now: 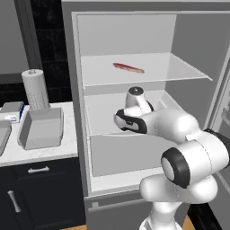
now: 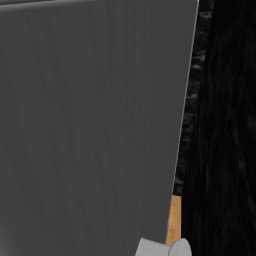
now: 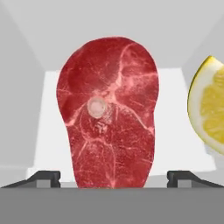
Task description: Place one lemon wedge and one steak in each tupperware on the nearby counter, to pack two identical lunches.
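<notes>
Left base view: the arm reaches into the open fridge, with the hand over the middle shelf; the pincer itself is hidden behind the wrist there. Above the hand, on the upper shelf, lies a flat red steak. Well to the left of the hand, outside the fridge, the counter carries one tupperware, open and holding nothing, with the corner of a second tupperware at the picture's left edge. Behind the first tray stands a paper-towel roll, and beside it a small blue and white box. Dark cabinets with silver handles sit under the counter. Right base view: a grey panel covers most of the frame, with a dark wall to its right and a strip of wood-coloured floor at the bottom. Hand view: the pincer stands open, its two dark fingertips set wide apart at either side. Directly ahead, between the fingers and running down to the line of the tips, lies a second steak, red and marbled with a pale round bone near its middle, flat on the white shelf. Whether the tips touch it cannot be told. Beyond the right fingertip, apart from the steak, sits a lemon wedge, cut off by the frame edge.
</notes>
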